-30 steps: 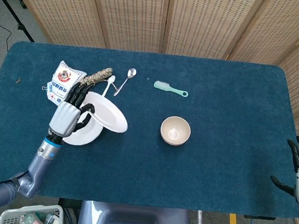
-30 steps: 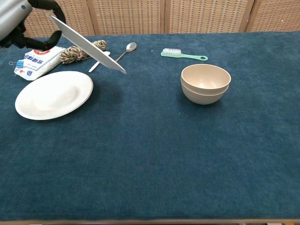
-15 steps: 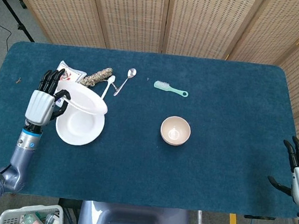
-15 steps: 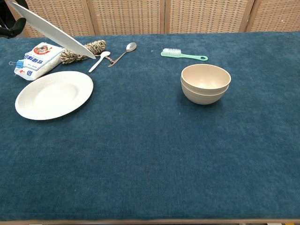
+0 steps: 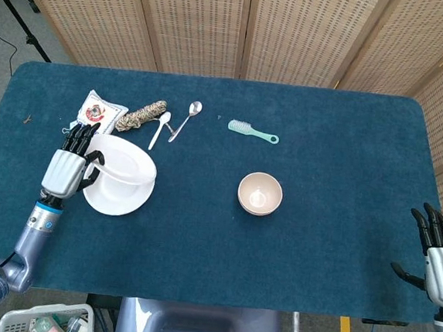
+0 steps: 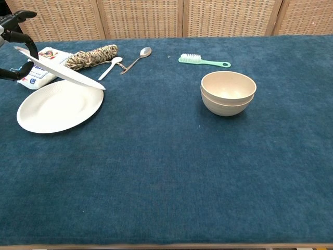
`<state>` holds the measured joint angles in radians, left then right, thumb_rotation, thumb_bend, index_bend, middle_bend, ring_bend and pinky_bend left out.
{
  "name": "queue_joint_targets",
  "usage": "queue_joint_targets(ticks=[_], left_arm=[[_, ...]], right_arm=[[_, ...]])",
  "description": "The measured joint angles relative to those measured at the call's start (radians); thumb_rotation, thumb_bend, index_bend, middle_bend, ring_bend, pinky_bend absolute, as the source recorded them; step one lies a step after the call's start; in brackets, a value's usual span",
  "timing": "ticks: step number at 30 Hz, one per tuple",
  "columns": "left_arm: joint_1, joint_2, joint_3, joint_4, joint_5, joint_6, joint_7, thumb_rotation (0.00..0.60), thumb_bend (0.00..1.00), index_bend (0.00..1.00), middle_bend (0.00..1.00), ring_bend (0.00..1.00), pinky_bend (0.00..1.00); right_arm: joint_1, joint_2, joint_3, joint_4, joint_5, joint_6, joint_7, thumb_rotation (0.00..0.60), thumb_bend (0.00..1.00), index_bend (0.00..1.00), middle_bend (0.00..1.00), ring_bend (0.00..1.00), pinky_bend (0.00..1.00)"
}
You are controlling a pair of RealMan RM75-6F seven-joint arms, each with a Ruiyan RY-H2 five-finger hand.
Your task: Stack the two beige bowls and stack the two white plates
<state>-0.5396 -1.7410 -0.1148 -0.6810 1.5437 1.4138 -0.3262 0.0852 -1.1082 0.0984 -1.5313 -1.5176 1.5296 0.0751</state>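
Left robot hand point(image 5: 66, 171) grasping tilted white plate point(image 6: 60, 74) above flat ribbed-rim white plate point(image 6: 54, 112).

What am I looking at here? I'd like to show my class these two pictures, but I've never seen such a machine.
It is a robot with two arms ending in humanlike hands. One picture looks down from its head, the other forward from its chest. The left hand holds a tilted white plate above a second plate on the blue table. The right hand waits, holding nothing. Also there: stacked beige bowls, a green brush, two spoons, a rope bundle and a packet.
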Motion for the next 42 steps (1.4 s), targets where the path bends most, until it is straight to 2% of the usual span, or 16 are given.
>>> queue_joint_targets(ticks=[6, 13, 14, 16, 18, 25, 27, 42], left_arm=[[0.027, 0.058, 0.048, -0.027, 0.023, -0.013, -0.017, 0.6, 0.36, 0.52, 0.0, 0.0, 0.0], [0.068, 0.154, 0.1, -0.125, 0.036, -0.042, 0.047, 0.6, 0.33, 0.35, 0.0, 0.0, 0.0], [0.073, 0.165, 0.103, -0.138, 0.036, -0.046, 0.059, 0.6, 0.31, 0.29, 0.0, 0.0, 0.0], [0.082, 0.185, 0.11, -0.166, 0.032, -0.06, 0.085, 0.6, 0.25, 0.09, 0.0, 0.0, 0.0], [0.088, 0.2, 0.115, -0.188, 0.025, -0.079, 0.106, 0.6, 0.2, 0.01, 0.0, 0.0, 0.0], [0.096, 0.255, 0.125, -0.282, 0.008, -0.129, 0.12, 0.6, 0.04, 0.0, 0.0, 0.0, 0.0], [0.099, 0.279, 0.128, -0.309, 0.003, -0.138, 0.125, 0.6, 0.02, 0.0, 0.0, 0.0, 0.0], [0.104, 0.441, 0.166, -0.525, -0.003, -0.24, 0.061, 0.6, 0.02, 0.0, 0.0, 0.0, 0.0]], right_arm=[[0.001, 0.0, -0.004, -0.005, -0.008, 0.0, -0.002, 0.6, 0.0, 0.0, 0.0, 0.0, 0.0], [-0.001, 0.002, -0.005, -0.01, -0.008, 0.003, -0.002, 0.6, 0.0, 0.0, 0.0, 0.0, 0.0], [-0.001, 0.002, -0.005, -0.011, -0.008, 0.003, -0.001, 0.6, 0.0, 0.0, 0.0, 0.0, 0.0], [-0.001, 0.002, -0.005, -0.011, -0.008, 0.002, -0.002, 0.6, 0.0, 0.0, 0.0, 0.0, 0.0], [-0.001, 0.002, -0.006, -0.012, -0.008, 0.0, -0.003, 0.6, 0.0, 0.0, 0.0, 0.0, 0.0], [-0.001, 0.003, -0.006, -0.013, -0.006, -0.001, -0.001, 0.6, 0.0, 0.0, 0.0, 0.0, 0.0], [-0.001, 0.004, -0.006, -0.014, -0.005, -0.002, -0.001, 0.6, 0.0, 0.0, 0.0, 0.0, 0.0], [-0.002, 0.009, -0.006, -0.022, -0.009, 0.002, 0.005, 0.6, 0.0, 0.0, 0.0, 0.0, 0.0]])
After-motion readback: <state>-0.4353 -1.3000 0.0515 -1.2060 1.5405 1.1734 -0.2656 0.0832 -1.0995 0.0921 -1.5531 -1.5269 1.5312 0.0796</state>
